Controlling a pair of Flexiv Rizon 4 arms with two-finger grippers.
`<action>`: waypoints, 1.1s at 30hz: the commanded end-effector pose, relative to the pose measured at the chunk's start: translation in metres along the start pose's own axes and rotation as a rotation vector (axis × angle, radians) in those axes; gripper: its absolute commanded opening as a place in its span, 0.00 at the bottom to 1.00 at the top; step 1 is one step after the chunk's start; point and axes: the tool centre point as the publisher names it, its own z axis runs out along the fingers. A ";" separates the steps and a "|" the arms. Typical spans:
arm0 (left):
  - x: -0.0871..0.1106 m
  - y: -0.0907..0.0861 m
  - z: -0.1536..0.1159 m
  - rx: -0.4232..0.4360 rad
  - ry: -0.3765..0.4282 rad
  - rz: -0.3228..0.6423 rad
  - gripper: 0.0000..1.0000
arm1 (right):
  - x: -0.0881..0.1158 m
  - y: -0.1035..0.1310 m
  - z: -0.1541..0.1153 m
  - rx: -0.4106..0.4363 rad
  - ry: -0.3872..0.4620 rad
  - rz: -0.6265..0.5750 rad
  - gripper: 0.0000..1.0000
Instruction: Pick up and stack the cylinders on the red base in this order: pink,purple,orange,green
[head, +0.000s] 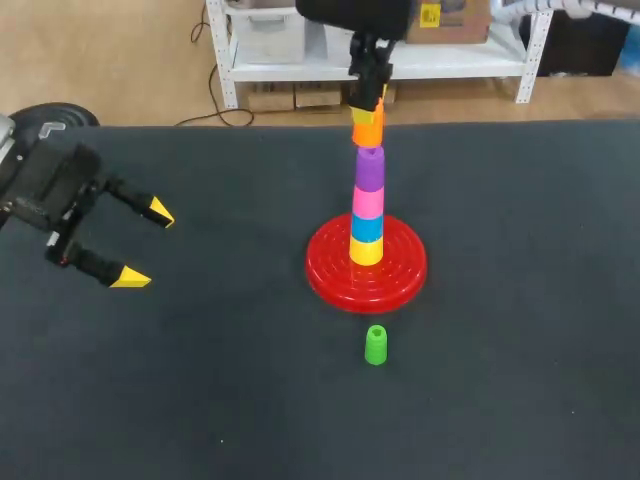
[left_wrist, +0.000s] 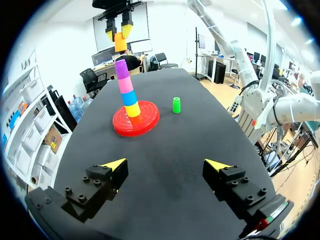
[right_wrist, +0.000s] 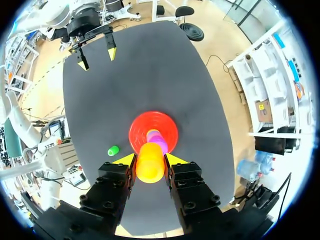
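High over the red base (head: 400, 275), the right gripper (right_wrist: 150, 161) is clamping the orange cylinder (head: 367, 130) between its two yellow-tipped fingers, one pressing on each side. This cylinder is hanging upright just above the purple cylinder (head: 370, 168), and the left wrist view is showing a small gap between the two. At the middle of the base a straight stack is standing, with the purple cylinder sitting on top. Under it the pink cylinder (head: 367, 203) is resting on a blue cylinder (head: 366, 228), which is resting on a yellow cylinder (head: 366, 251) sitting on the base itself. The green cylinder (head: 375, 345) is standing upright on the table (head: 520, 380), near the base's front rim but not touching it. Well off to the left, the left gripper (head: 140, 245) is hovering over the table, released, its fingers spread wide and pointing toward the stack.
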 end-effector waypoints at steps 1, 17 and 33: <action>0.001 0.000 0.000 -0.001 -0.001 0.002 1.00 | 0.003 -0.009 0.011 -0.021 -0.012 -0.003 0.00; 0.001 0.000 0.000 -0.001 -0.001 0.002 1.00 | -0.002 -0.021 0.027 -0.050 -0.002 -0.002 0.00; 0.001 0.000 0.000 -0.001 -0.001 0.002 1.00 | -0.005 -0.013 0.031 -0.014 0.058 -0.019 0.00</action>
